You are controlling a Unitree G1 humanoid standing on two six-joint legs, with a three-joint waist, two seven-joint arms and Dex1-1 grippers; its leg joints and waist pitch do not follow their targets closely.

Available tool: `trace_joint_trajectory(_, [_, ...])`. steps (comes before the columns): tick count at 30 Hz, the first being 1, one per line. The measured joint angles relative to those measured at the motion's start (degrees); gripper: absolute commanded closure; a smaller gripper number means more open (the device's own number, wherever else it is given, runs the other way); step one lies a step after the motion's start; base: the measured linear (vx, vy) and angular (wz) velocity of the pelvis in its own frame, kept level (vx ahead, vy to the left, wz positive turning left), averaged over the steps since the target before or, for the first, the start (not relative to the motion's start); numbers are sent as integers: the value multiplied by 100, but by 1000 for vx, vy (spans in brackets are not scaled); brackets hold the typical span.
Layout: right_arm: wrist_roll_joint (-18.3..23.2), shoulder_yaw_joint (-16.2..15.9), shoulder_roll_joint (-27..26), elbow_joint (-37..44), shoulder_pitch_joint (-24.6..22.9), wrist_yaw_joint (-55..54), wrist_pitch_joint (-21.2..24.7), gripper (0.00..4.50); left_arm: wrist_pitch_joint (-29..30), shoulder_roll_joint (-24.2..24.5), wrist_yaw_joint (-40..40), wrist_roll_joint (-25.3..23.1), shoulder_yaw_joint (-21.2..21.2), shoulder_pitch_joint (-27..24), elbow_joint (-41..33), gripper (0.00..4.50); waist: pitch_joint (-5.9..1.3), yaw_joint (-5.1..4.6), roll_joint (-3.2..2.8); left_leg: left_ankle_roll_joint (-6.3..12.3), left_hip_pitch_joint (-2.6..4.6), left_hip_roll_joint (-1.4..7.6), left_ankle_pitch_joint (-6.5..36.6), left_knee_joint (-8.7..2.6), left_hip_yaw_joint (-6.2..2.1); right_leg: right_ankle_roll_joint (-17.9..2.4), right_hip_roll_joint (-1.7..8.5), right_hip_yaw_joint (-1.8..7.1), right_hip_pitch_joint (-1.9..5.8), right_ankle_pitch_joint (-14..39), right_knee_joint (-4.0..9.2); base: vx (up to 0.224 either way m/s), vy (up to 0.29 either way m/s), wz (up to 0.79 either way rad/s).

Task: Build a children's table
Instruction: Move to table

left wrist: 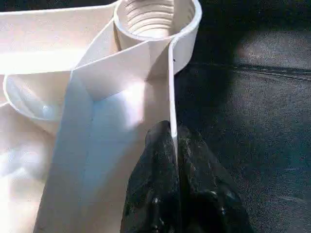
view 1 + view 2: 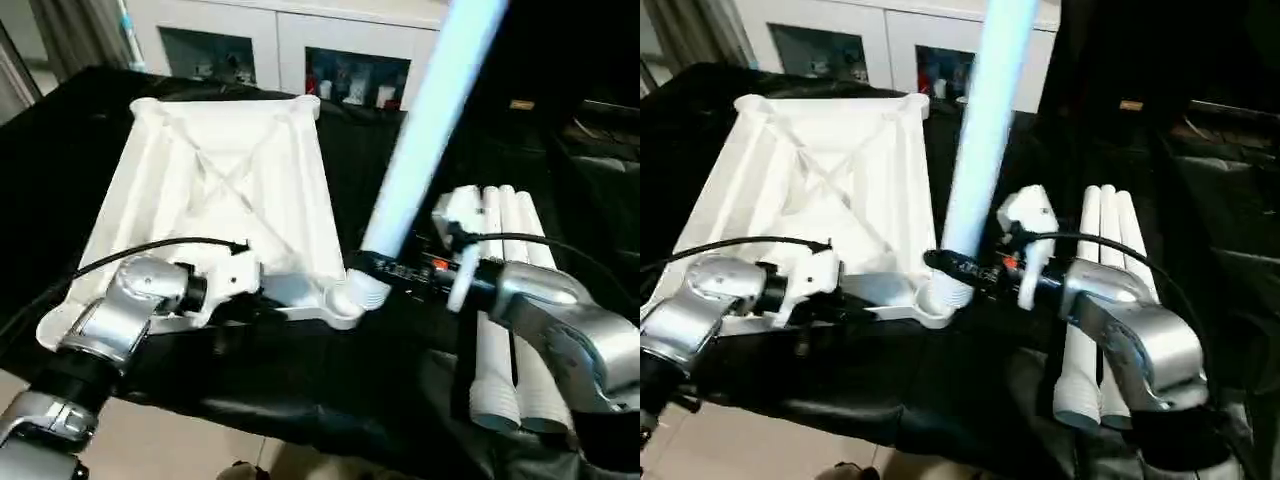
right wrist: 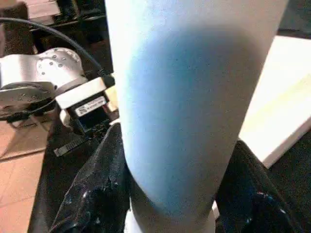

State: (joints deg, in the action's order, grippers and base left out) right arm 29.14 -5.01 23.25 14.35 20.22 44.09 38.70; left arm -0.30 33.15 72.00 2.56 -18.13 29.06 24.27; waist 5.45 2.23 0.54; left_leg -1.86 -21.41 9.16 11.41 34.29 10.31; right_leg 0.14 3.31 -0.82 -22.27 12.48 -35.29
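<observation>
On the black-draped table, the left gripper (image 1: 175, 145) pinches the upturned white ribbed plastic tabletop's (image 2: 225, 190) near rim while the right gripper (image 3: 170, 194), clamped on a white tapered tube leg (image 2: 425, 140), brings it towards the near corner socket (image 2: 350, 297), likely needing screwing next.

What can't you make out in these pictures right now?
- Top of the held leg: cut off by the head views' upper edge.
- Tabletop near edge: covered by the left hand and forearm.
- Cabinet contents: too small.
</observation>
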Motion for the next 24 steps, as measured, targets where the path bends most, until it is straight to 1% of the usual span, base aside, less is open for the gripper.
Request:
trace_joint_trajectory(2, [-7,-57,1,-93,52,23,22,263,3,15,-12,-4,0,-3,-45,450,11,11,19,2,0,2,-2,-2,2,0,0,0,-1,0,-1,0,0,0])
trace_joint_trajectory(6, [-192,-266,-7,-492,213,31,95,263,52,51,-33,-23,32,-56,-194,450,33,7,55,5,-1,1,-4,-2,11,0,2,3,-5,0,-3,0,0,0])
trace_joint_trajectory(9, [-281,-343,-53,-757,264,20,95,263,107,108,-56,-23,88,-153,-343,450,40,-5,66,5,-7,2,-4,-7,16,0,2,7,-16,0,-3,0,0,0])
trace_joint_trajectory(11, [-288,-353,-113,-881,319,15,70,263,166,140,-82,-23,108,-207,-451,450,42,-20,70,6,-21,3,-5,-9,20,0,2,9,-36,0,-7,0,0,0])
trace_joint_trajectory(14, [-291,-354,-238,-1040,433,7,27,263,183,153,-112,-23,120,-229,-532,450,43,-13,71,17,-59,4,-15,-8,22,0,2,8,-76,0,-22,0,0,0])
trace_joint_trajectory(21, [-250,-343,-505,-1347,495,5,-61,263,243,173,-139,-23,133,-248,-604,450,56,-14,93,20,-63,7,-18,-5,28,-1,3,9,-84,1,-32,0,0,0])
trace_joint_trajectory(24, [-267,-369,-524,-1457,522,13,-139,263,260,174,-154,-23,135,-257,-632,450,59,-15,97,19,-63,8,-18,-5,33,-1,5,9,-84,1,-33,0,0,0])
